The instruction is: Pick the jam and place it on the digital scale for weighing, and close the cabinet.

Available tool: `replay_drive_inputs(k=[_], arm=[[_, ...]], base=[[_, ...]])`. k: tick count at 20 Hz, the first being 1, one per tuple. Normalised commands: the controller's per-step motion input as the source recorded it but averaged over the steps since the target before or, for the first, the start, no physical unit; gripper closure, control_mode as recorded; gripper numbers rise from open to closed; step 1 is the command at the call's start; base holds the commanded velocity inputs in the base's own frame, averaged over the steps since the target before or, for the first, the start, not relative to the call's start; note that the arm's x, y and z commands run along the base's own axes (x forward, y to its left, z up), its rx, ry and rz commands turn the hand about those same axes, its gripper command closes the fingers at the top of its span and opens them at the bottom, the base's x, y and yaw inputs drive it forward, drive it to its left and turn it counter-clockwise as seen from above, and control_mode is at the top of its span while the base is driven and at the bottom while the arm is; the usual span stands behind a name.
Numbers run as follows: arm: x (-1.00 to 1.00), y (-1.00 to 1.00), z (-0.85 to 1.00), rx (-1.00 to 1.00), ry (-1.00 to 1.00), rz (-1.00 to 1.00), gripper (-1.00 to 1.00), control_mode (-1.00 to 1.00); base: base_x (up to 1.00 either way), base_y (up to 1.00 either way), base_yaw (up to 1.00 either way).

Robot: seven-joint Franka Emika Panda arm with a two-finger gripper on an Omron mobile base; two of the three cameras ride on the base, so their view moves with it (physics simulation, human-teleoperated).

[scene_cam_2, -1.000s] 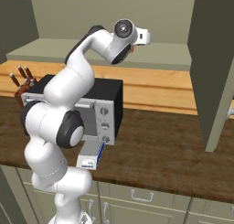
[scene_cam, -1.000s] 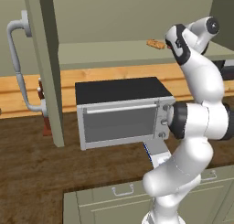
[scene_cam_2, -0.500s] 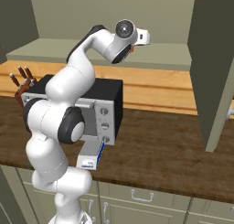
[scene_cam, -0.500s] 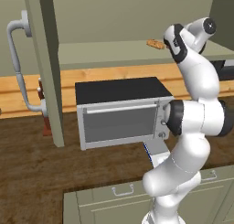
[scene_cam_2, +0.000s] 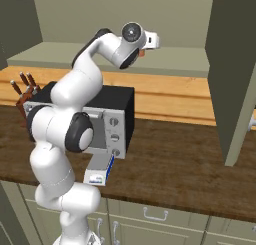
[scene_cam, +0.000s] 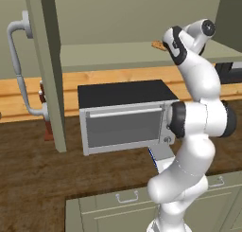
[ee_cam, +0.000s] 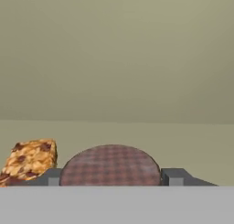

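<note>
Two dark fingertips flank the jam lid, jaws half-closed around it; firm grip uncertain.

Since a second ago the gripper narrows from wide open until its fingertips sit against both sides of the jam on the cabinet shelf. The arm shifts beside it.
</note>
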Motion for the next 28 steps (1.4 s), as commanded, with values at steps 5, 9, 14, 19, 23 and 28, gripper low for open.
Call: replay_drive_inputs(k=[5,9,14,19,23,28], arm=[[0.03,0.00,-0.01,0.00,0.00,0.00,1.00,-1.00],[-0.02,0.00,-0.03,0.00,-0.02,0.00,1.00,-1.00],[-0.36,0.00,-0.02,0.00,-0.04,0.00,1.00,-1.00],[-0.93,0.02,-0.16,0.00,-0.06,0.00,1.00,-1.00],[-1.00,0.32,-0.09,0.01,-0.07,0.00,1.00,-1.00],[-1.00,0.21,-0.02,0.09,0.04,0.11,1.00,-1.00]], base=[[0.00,0.00,0.00],[0.00,0.00,0.00],[0.00,0.00,0.00],[0.00,0.00,0.00],[0.00,0.00,0.00],[0.00,0.00,0.00]])
